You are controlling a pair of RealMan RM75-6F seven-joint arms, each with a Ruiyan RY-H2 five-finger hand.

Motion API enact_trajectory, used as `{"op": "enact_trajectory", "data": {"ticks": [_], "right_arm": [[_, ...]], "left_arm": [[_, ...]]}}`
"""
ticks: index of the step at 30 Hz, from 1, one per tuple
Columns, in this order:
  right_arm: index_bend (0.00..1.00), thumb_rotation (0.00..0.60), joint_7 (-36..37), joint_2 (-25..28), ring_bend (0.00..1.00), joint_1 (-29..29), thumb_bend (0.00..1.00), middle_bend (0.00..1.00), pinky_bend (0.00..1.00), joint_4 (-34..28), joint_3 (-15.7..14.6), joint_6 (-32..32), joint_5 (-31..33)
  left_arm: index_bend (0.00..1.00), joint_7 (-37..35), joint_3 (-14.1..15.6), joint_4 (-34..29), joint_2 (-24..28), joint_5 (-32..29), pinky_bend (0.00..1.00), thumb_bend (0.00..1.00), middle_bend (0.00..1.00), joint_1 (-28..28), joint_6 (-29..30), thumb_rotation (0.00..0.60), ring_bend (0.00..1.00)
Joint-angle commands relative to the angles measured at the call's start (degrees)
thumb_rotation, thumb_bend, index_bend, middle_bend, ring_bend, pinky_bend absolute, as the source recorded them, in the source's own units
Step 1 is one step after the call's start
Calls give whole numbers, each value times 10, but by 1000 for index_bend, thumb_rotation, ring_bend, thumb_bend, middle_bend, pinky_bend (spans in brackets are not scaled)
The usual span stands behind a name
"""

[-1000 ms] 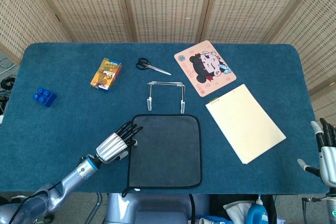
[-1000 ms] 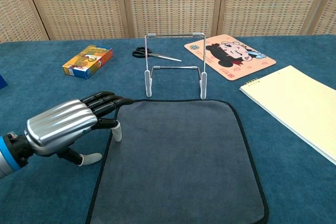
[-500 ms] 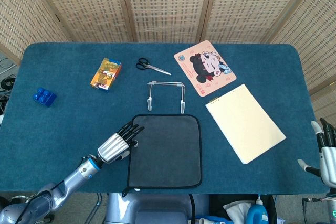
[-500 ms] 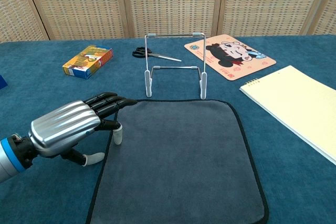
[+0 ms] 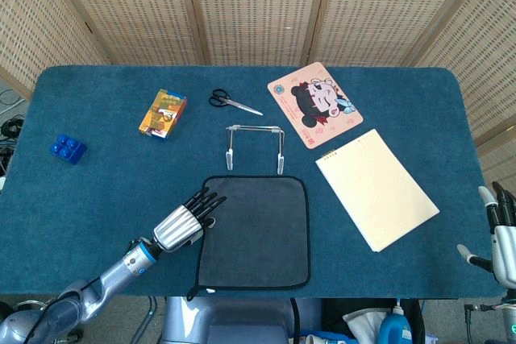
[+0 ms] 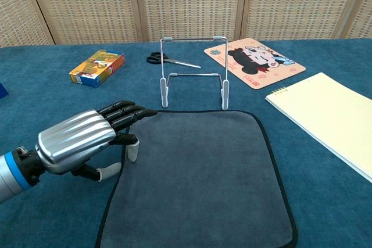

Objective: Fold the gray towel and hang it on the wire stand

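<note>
One robot hand matters here: the left robot hand (image 6: 87,140) rests, holding nothing, fingers over the left edge of the gray towel (image 6: 197,178), flat on the worktop (image 5: 97,191). Beyond stands the wire stand (image 6: 193,72). Far right, the right robot hand (image 5: 501,235) is idle and empty.
</note>
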Motion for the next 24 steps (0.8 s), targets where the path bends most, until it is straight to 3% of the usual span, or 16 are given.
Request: {"op": "enact_trajectory", "data": {"ticks": [1,9,24], "right_arm": [[0,600,1,1,0,0,0,0,0,0,0,0,-1],[0,600,3,2,0,-1,0,0,0,-2,-1,1,-2],[0,600,6,5,0,-2,0,0,0,-5,-2,1,-4]], "left_arm": [[563,4,0,-4,2,-4,0,413,0,-1,-2,600,0],[652,15,-3,-12,10,-14,0,413,0,0,-2,600,0],[653,-12,15,3,58,-22,0,413,0,30,17,600,0]]}}
